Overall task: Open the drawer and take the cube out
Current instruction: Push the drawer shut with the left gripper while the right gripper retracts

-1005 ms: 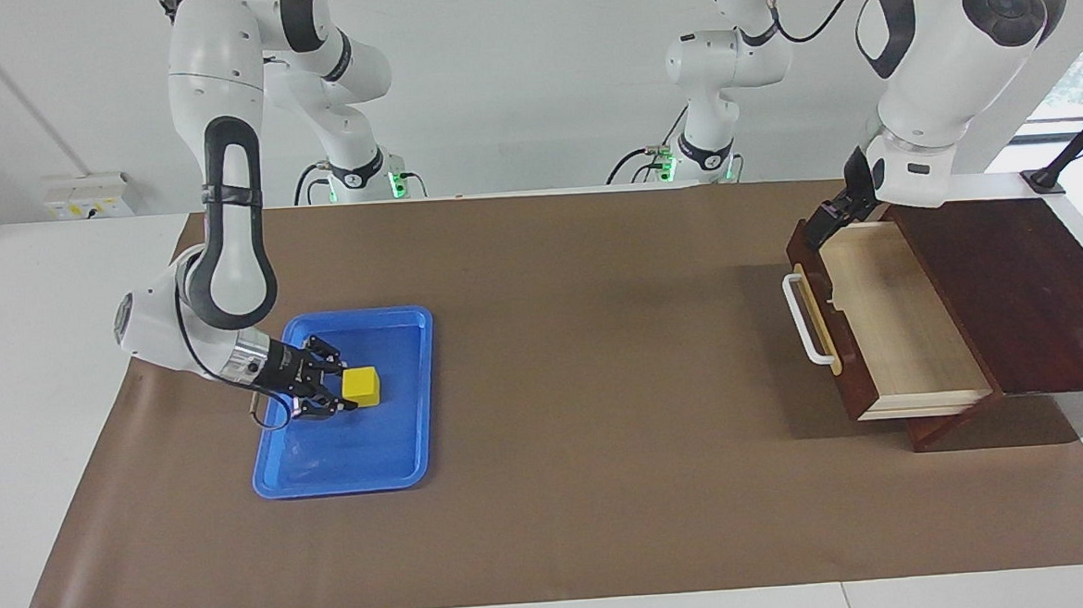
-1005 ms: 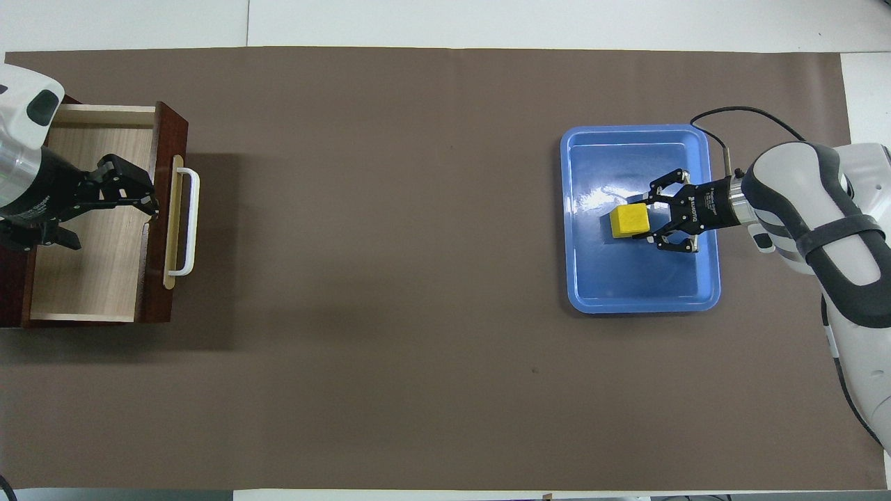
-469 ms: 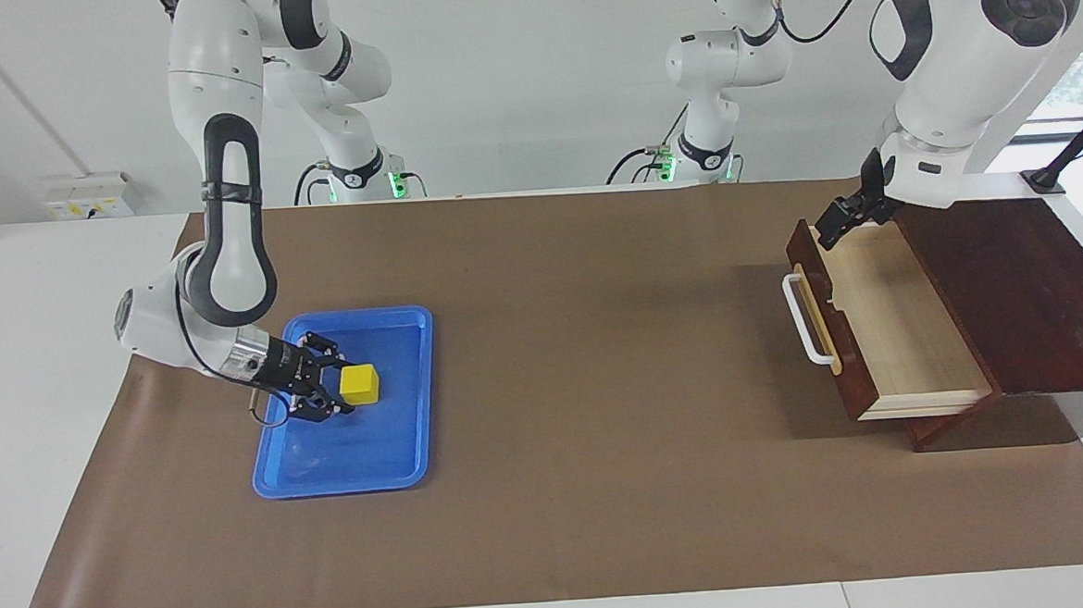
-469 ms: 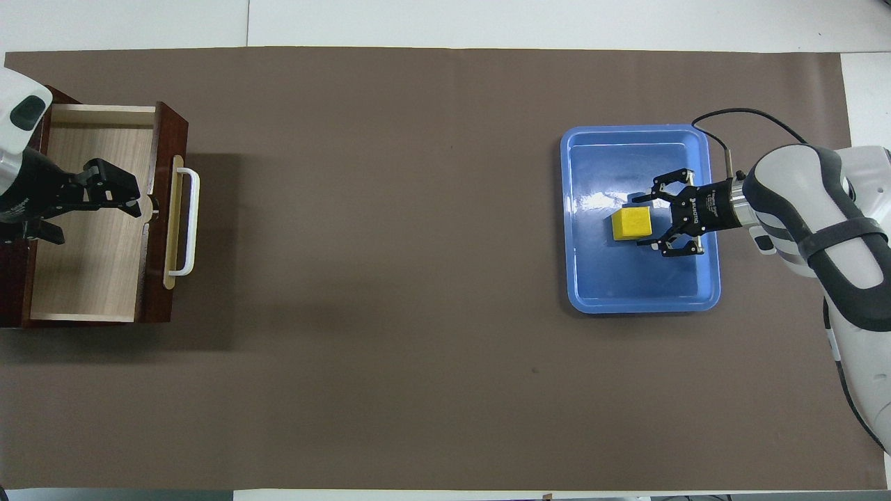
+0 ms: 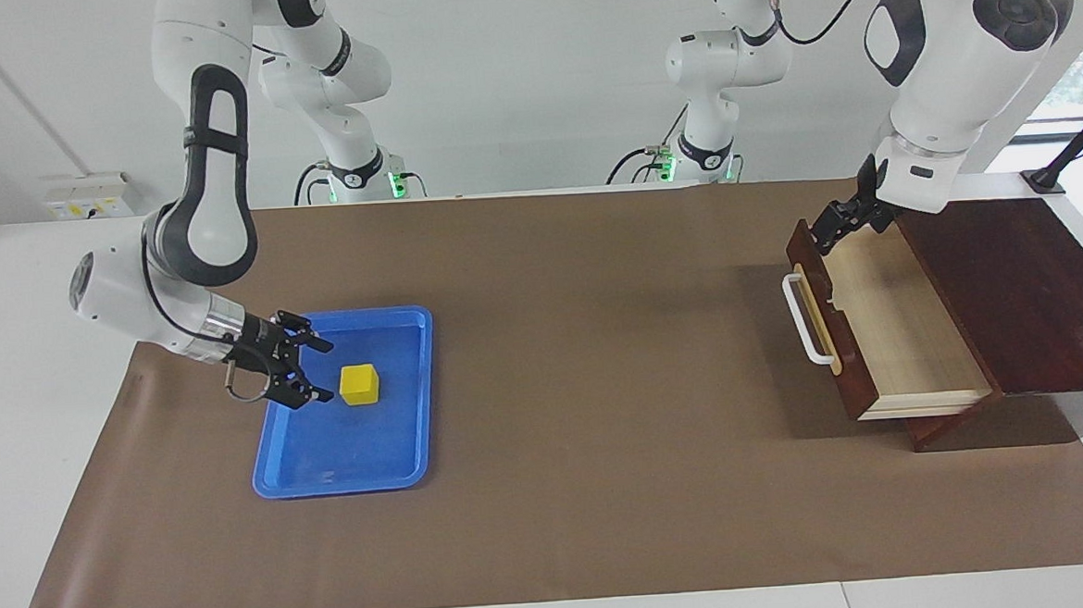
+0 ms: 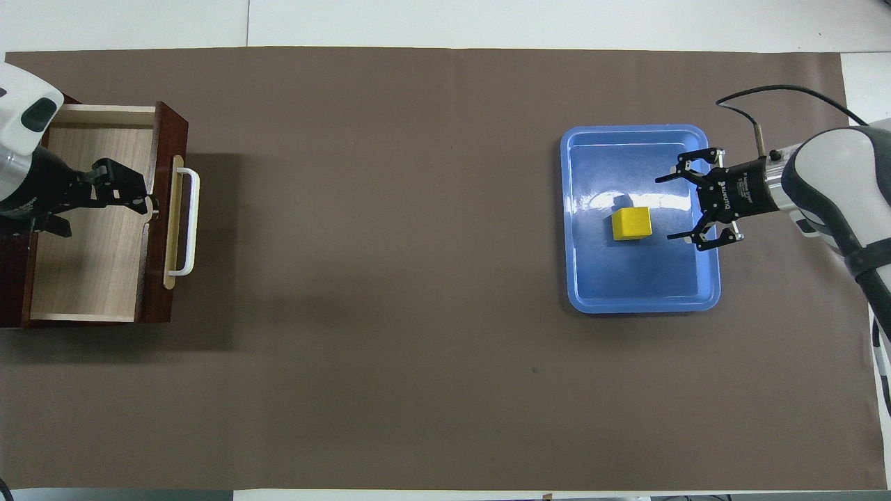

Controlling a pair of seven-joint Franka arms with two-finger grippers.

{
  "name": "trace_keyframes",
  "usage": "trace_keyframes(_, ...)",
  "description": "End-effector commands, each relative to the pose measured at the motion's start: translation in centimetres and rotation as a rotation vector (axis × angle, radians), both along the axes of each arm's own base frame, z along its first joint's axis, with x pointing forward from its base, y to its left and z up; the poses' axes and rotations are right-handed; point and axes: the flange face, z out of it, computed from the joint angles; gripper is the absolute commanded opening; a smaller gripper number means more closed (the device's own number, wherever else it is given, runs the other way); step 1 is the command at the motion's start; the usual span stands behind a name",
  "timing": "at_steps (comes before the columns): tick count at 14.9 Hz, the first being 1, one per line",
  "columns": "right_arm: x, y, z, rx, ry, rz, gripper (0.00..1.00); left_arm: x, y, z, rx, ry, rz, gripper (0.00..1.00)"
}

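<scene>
The yellow cube (image 5: 359, 384) (image 6: 631, 223) rests on the floor of the blue tray (image 5: 347, 486) (image 6: 640, 305), free of any grip. My right gripper (image 5: 321, 371) (image 6: 666, 209) hovers open over the tray's edge at the right arm's end, a short gap from the cube. The drawer (image 5: 905, 340) (image 6: 90, 278) stands pulled out, its pale wood interior bare, the white handle (image 5: 804, 323) (image 6: 188, 223) on its dark front. My left gripper (image 5: 834, 224) (image 6: 108, 221) hangs open over the drawer, holding nothing.
The dark reddish-brown cabinet (image 5: 1013, 288) that houses the drawer sits at the left arm's end of the table. A brown mat (image 5: 581, 357) covers the table between tray and drawer.
My right gripper opened, let go of the cube in the tray and drew back toward the right arm's end. The left gripper barely moved over the drawer.
</scene>
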Motion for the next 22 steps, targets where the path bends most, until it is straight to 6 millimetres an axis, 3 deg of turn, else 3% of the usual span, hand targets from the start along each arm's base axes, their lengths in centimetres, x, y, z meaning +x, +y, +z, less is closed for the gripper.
trace_keyframes(1, -1.9, 1.1, 7.7, -0.13, -0.06, 0.131, 1.0, 0.3, -0.8, -1.0, 0.019, -0.032, 0.033, 1.0)
trace_keyframes(4, -2.3, 2.3, 14.5, -0.212, -0.106, 0.332, 1.0, 0.8, -1.7, -2.4, 0.023, -0.017, 0.081, 1.0)
trace_keyframes(5, -2.5, 2.8, 16.1, -0.253, -0.126, 0.4, 1.0, 1.3, -2.2, -3.0, 0.03, -0.024, 0.188, 1.0)
trace_keyframes(6, -3.0, 3.0, 17.6, -0.298, -0.148, 0.468, 1.0, 2.1, -4.0, -4.3, 0.04, -0.042, 0.353, 1.0)
trace_keyframes(8, -4.3, 3.6, 20.1, -0.327, -0.229, 0.636, 1.0, 2.9, -4.7, -5.8, 0.043, -0.07, 0.546, 1.0)
trace_keyframes(12, -5.0, 2.6, 21.7, -0.389, -0.316, 0.996, 1.0, 3.7, -4.1, -10.0, 0.046, -0.1, 0.856, 1.0)
trace_keyframes(15, -5.0, 2.2, 21.6, -0.402, -0.345, 1.194, 1.0, 3.7, -2.7, -10.6, 0.046, -0.107, 0.946, 1.0)
trace_keyframes(22, -5.3, 3.0, 21.8, -0.408, -0.36, 1.311, 1.0, 3.9, 1.3, -11.0, 0.048, -0.11, 1.029, 1.0)
